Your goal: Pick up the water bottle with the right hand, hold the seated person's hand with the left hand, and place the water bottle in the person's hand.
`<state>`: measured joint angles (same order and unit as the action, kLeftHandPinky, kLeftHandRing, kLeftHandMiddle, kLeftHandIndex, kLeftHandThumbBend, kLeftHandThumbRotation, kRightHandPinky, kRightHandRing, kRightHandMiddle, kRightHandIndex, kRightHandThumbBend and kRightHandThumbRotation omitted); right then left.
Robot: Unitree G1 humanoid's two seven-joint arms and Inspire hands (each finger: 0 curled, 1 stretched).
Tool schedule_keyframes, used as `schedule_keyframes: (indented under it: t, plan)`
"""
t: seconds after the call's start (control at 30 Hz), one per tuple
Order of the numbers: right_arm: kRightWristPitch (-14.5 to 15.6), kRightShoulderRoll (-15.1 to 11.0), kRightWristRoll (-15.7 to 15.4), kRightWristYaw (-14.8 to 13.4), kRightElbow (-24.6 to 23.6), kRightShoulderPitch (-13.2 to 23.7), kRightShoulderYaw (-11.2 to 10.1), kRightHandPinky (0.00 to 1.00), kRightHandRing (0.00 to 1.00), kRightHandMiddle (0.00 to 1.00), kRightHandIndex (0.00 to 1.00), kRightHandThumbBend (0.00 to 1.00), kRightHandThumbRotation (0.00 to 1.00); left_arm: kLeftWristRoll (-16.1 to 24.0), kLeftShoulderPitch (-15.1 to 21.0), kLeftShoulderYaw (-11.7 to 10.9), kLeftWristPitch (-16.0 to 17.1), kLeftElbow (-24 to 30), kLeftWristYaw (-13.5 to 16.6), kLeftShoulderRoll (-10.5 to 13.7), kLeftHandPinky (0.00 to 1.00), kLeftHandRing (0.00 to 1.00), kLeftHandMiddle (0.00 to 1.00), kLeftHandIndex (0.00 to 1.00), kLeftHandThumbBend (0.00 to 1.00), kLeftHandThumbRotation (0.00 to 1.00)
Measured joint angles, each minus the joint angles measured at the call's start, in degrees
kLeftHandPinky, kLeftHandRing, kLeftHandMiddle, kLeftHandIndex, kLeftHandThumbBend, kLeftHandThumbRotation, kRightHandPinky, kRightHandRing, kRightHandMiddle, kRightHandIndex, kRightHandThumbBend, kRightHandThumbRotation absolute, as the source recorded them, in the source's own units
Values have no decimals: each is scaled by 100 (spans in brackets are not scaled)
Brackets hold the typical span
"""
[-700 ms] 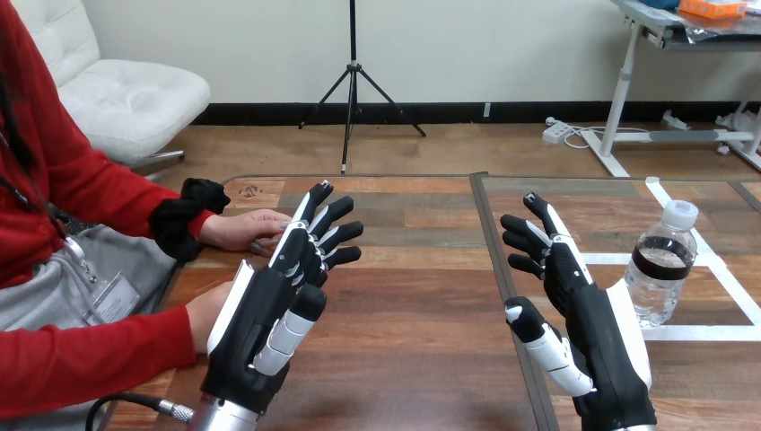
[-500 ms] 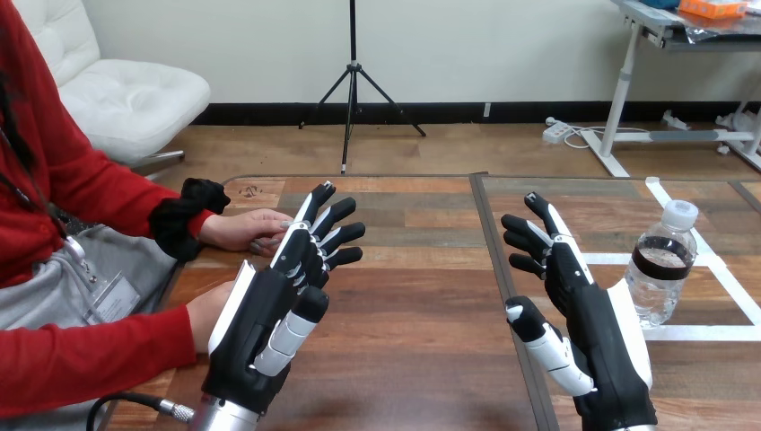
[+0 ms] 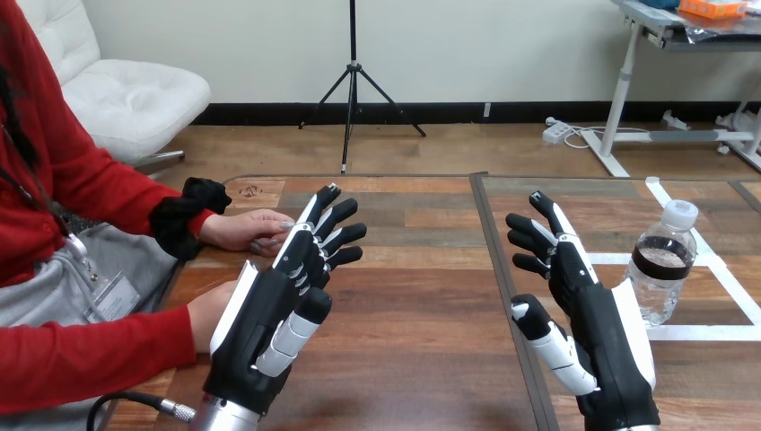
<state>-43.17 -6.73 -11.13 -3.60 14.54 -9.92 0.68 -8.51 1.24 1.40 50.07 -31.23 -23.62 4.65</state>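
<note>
Black left robot hand (image 3: 262,314), right robot hand (image 3: 597,319), both open.

The black-and-white right hand (image 3: 601,332), its fingers straight, has drifted slightly toward 3 o'clock. This narrows its gap to the clear plastic water bottle (image 3: 660,269), though the two remain apart. The black-and-white left hand (image 3: 260,323) has edged toward 4 o'clock, its fingertips a touch lower.

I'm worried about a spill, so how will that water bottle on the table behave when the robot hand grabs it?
The water bottle stands upright, tall and narrow, so a push near its top would probably tip it. Its round body would likely roll once down. The clear plastic looks thin, so it may flex under a firm squeeze.
</note>
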Motion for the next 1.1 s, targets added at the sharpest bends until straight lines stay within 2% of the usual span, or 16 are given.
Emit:
schedule_keyframes:
  t: [0.6,0.9,1.1]
  plan:
    - [-23,-4,0,-1,0,0,-58,80,85,87,94,94,87,64,60,-28,77,-45,7,13,86,89,93,96,100,89]
    - [-166,-23,22,0,-23,-2,-134,78,84,86,93,97,80,166,117,-36,114,-47,66,15,86,89,93,96,100,89]
    - [-193,-48,215,57,-182,-20,-158,77,84,85,92,100,74,219,122,-32,120,-47,77,14,86,89,94,96,100,88]
